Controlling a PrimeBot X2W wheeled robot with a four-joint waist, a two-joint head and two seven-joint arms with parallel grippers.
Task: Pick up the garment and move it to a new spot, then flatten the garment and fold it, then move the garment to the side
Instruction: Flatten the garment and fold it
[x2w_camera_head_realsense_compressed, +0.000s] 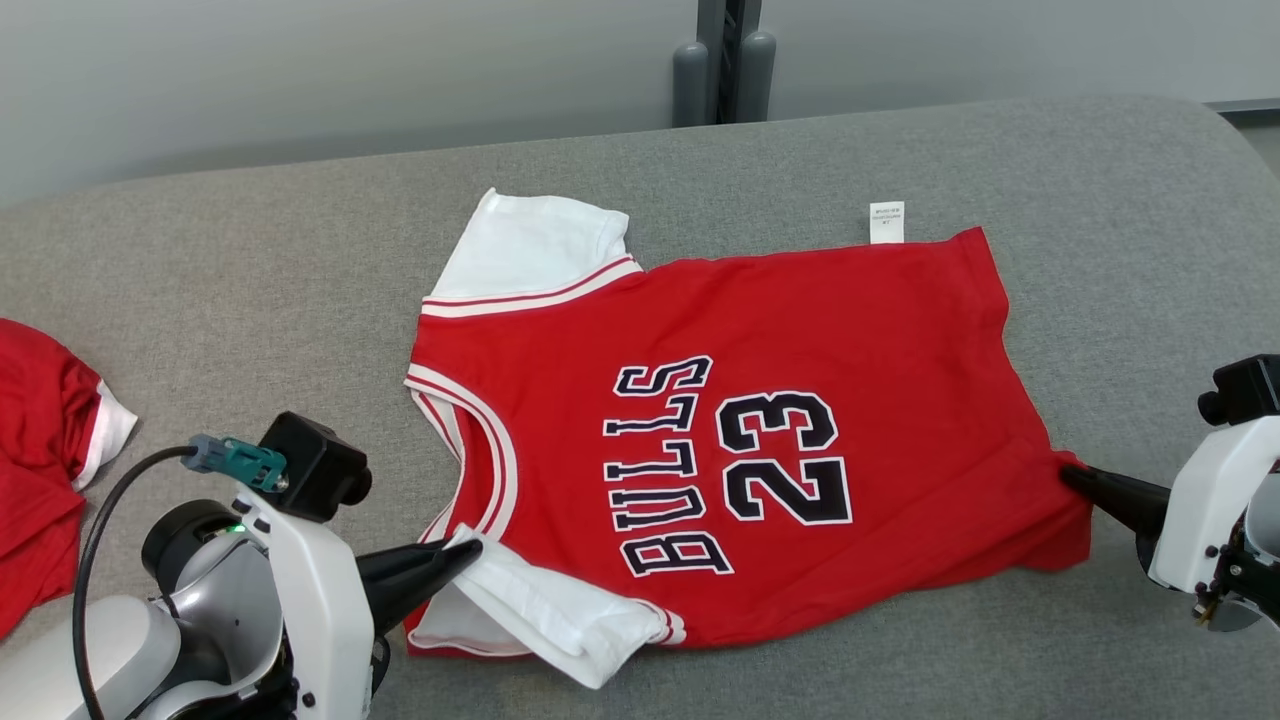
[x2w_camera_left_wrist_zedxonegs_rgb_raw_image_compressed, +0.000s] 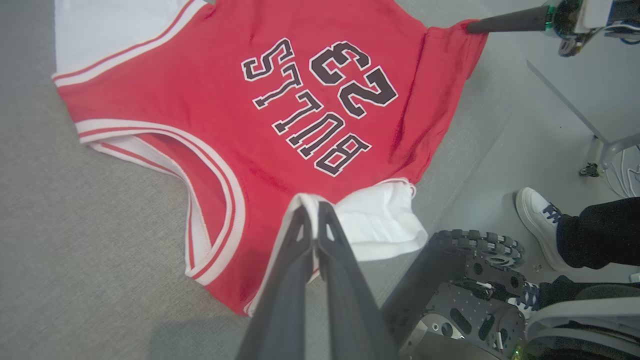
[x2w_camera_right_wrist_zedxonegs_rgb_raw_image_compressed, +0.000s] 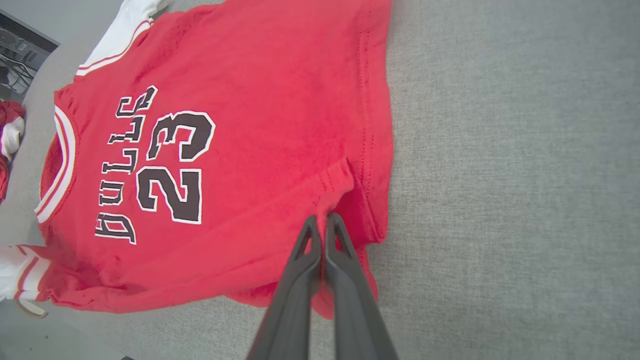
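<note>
Far left of the counter: a second red garment with a white edge lies heaped, well apart from the work; leave it be. Left gripper: jaws pinched tight on the garment where the near white sleeve meets the shoulder. The left wrist view shows white cloth caught between the tips, and the sleeve beside them rumpled and folded on itself. The garment lies print-up across the middle of the counter, collar to your left, hem to your right. The far sleeve is flat, and the small tag pokes out past the far edge. Right gripper: jaws closed on the near hem corner, cloth puckered toward the tips. This reads as the start of a lengthwise fold, near edge over to far edge, or else a tug to flatten; can't say which. Either way, raise both ends together, only enough to clear the counter. Hold a light tension between the arms so the near edge runs straight, and carry it over level. Mind the left pinch: it looks thin, maybe sleeve only, and could slip or drag the sleeve out crooked. Lay the near edge along the far edge before you let go, and don't pull so hard that the far side slides.
</note>
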